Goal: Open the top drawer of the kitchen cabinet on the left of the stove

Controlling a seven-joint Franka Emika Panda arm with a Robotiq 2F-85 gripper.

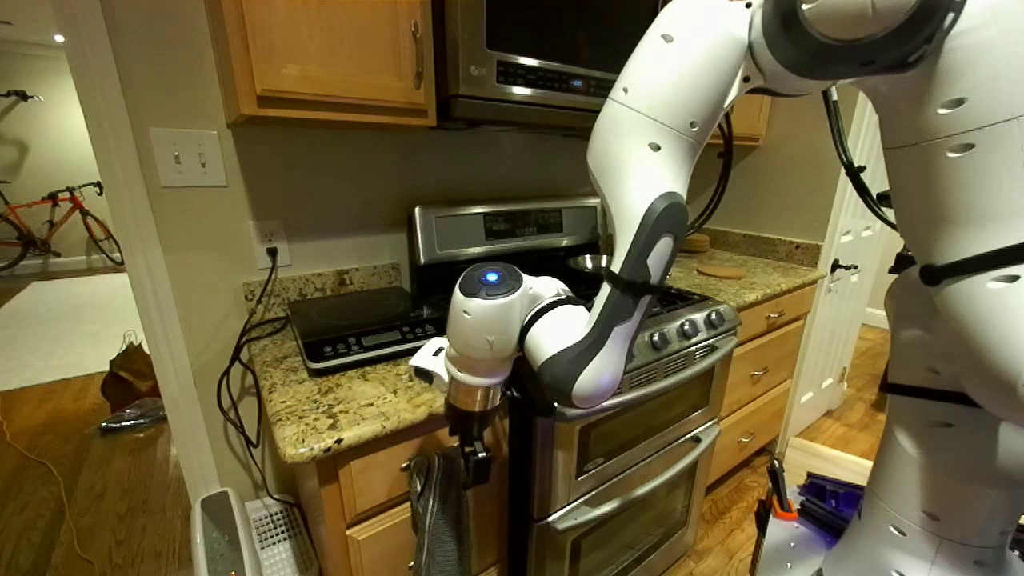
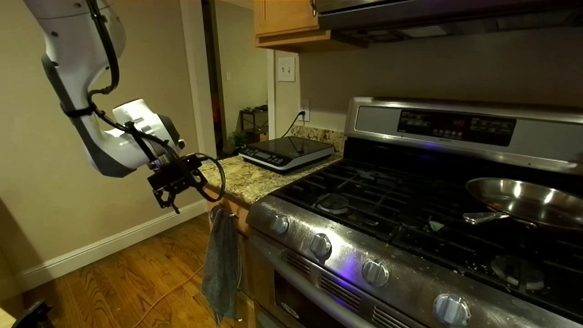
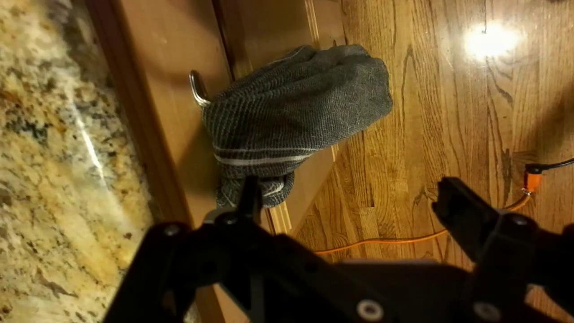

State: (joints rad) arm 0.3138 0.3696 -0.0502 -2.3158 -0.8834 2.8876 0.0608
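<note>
The top drawer [image 1: 374,478] is the light-oak front just under the granite edge, and it is shut. It also shows in the wrist view [image 3: 163,58]. Its metal handle [image 3: 197,89] has a grey towel [image 3: 300,103] hanging from it, which hides part of the handle and front. The kitchen cabinet [image 1: 316,500] stands beside the stove [image 1: 648,436], which also shows in an exterior view [image 2: 346,248]. My gripper [image 3: 350,186] is open and empty, pointing down in front of the cabinet near the towel. It also shows in both exterior views [image 1: 475,464] [image 2: 168,206].
A black induction cooktop [image 1: 364,328] sits on the granite top [image 1: 352,412]. A steel pan [image 2: 528,202] is on the burners. A microwave [image 1: 552,56] hangs above. An air-purifier-like appliance [image 1: 224,536] stands beside the cabinet. An orange cord [image 3: 381,240] lies on the wood floor.
</note>
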